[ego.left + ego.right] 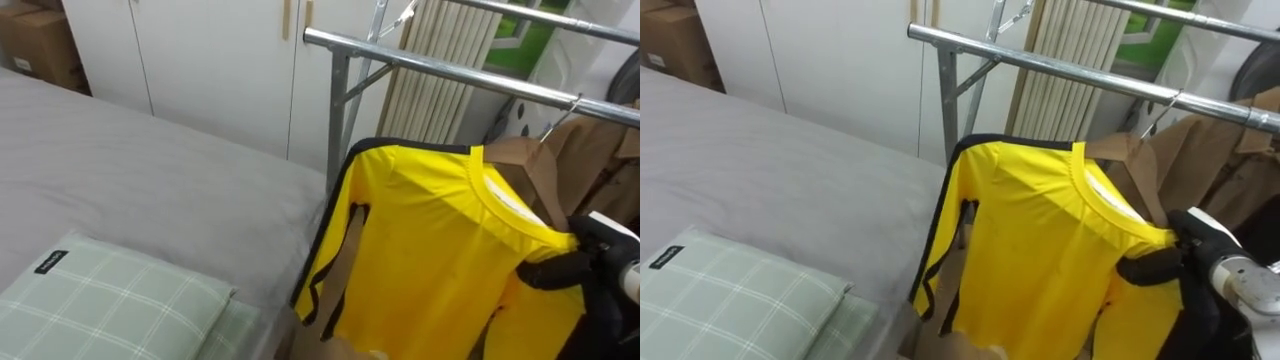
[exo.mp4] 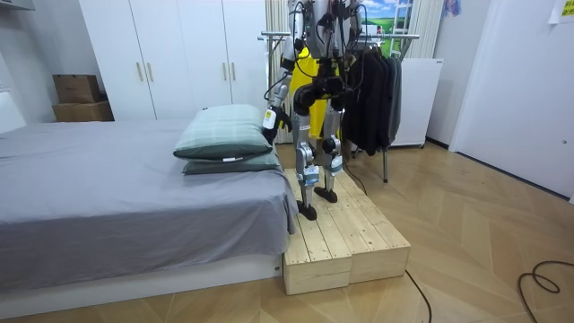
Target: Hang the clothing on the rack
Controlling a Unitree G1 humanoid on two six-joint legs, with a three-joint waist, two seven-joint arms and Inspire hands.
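Observation:
A yellow shirt [image 1: 430, 240] with black trim hangs spread out below the metal rail [image 1: 450, 70] of a clothes rack. My right hand [image 1: 580, 258] comes in from the right, its dark fingers curled on the shirt's shoulder next to the collar. The shirt hangs on a brown hanger whose hook sits over the rail. In the room view I stand on a wooden platform [image 2: 350, 238] facing the rack, and my left hand [image 2: 269, 119] hangs low beside the bed.
A grey bed [image 1: 120, 170] lies to my left with a green checked pillow [image 1: 100, 300] at its near end. White wardrobes [image 1: 200, 50] and a curtain [image 1: 440, 60] stand behind. Dark clothes [image 2: 372, 90] hang further along the rack.

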